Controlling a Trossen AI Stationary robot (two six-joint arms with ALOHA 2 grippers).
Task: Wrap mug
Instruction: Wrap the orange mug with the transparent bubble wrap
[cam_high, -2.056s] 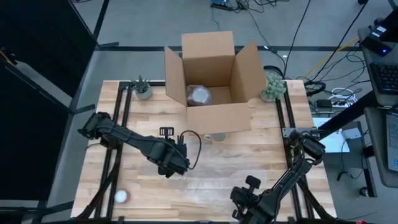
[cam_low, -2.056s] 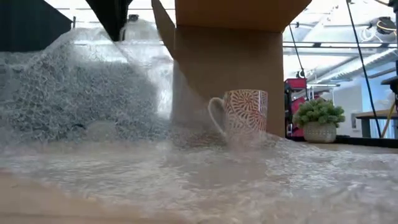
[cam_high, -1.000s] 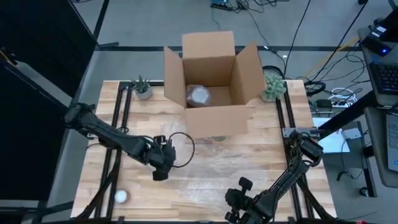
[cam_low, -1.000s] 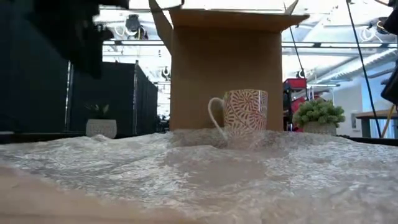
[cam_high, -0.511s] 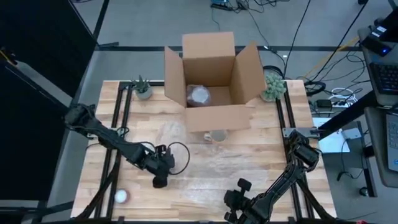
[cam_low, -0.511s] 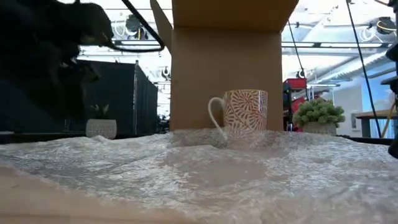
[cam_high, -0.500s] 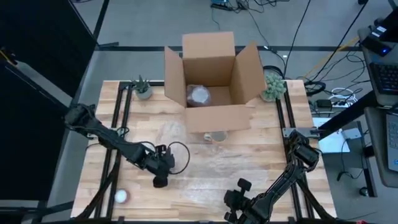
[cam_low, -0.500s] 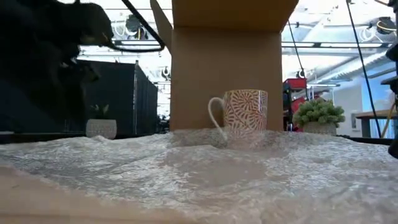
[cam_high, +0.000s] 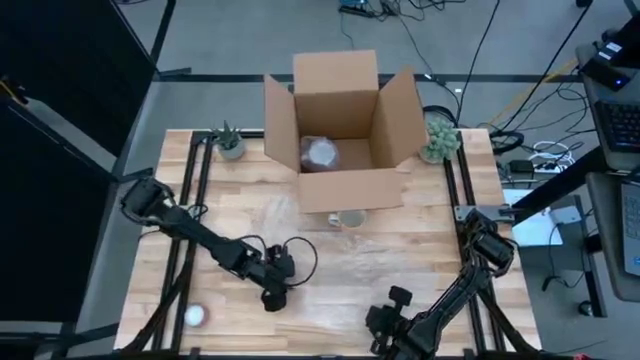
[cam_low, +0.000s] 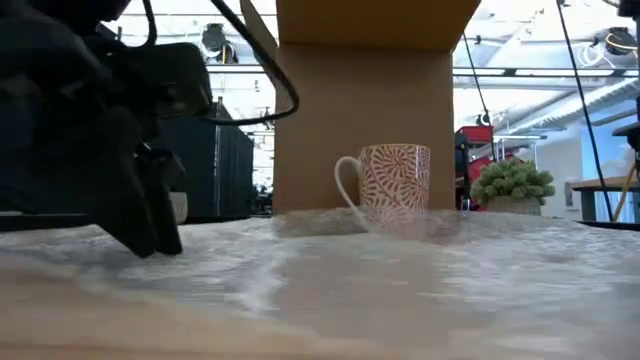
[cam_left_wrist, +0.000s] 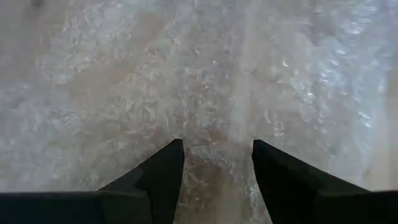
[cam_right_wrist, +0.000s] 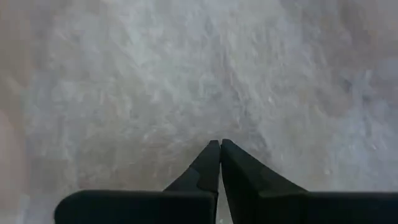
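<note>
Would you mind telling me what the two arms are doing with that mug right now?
The mug stands unwrapped on a flat sheet of bubble wrap in front of the cardboard box. The left gripper is open, low over the sheet near its front left. The right gripper is shut above the sheet's front edge.

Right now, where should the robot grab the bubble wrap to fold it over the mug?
Probably the bubble wrap at its near edge, pinched from above. It lies flat on the table, so only a thin edge can be nipped. The left gripper hangs open right over it, and the mug stands at the far side.
</note>
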